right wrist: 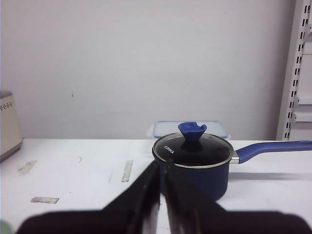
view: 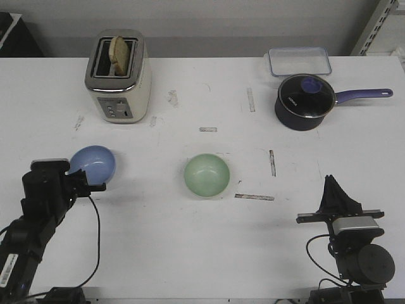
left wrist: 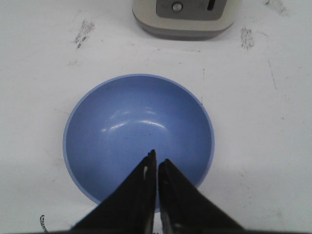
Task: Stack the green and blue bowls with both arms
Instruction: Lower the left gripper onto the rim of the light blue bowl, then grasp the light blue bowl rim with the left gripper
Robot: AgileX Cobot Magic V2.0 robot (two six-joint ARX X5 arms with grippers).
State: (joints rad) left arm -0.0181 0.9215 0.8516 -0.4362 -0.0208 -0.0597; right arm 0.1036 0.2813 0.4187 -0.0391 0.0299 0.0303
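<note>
At far left we see our left hand (left wrist: 157,163) with its fingers pressed together, holding nothing, poised over the blue bowl (view: 93,164). That bowl is glossy, periwinkle, round, sitting on the white table (view: 190,253) before the toaster (view: 118,76). Near the table's middle sits the green bowl (view: 207,175), pale mint and equally glossy. Farther right stands a dark saucepan (right wrist: 192,163) whose lid reads "KONKA". Our right hand (right wrist: 162,168) is likewise closed and empty.
</note>
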